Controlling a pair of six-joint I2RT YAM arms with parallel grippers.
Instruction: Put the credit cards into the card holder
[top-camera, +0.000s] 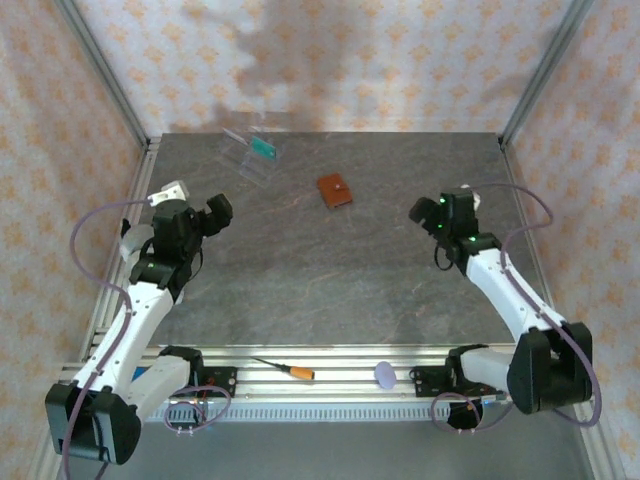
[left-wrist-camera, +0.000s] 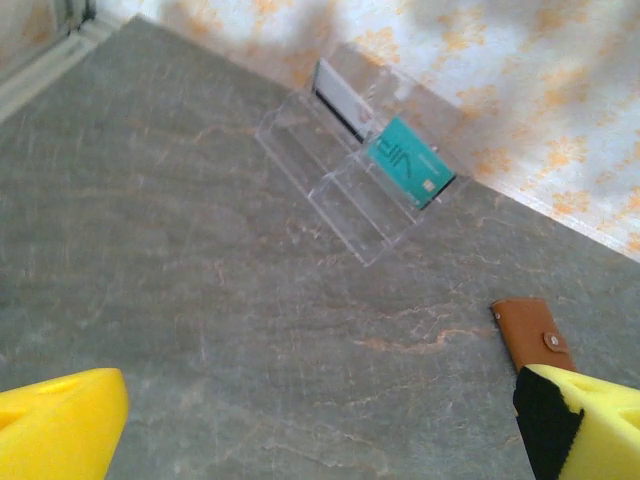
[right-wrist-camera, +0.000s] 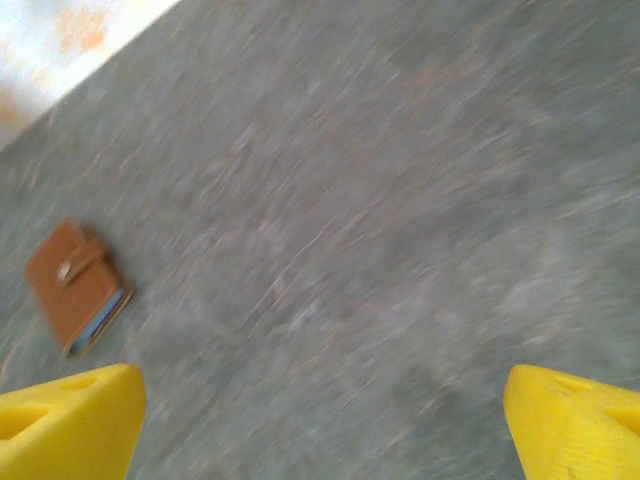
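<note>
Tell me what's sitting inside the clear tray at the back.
A teal-green card leans in a rear slot of the clear tray. Beside it, a pale dark-edged panel may be another card; the glare keeps me from telling. The front slots look bare.

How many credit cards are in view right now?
1 for sure: the teal card in the clear tray. A dark-and-white flat piece beside it in the tray may be a second.

Bare table (top-camera: 300, 270) surrounds the folded card holder (top-camera: 335, 190) on all 4 sides, with the clear tray (top-camera: 241, 156) well apart near the back wall.
</note>
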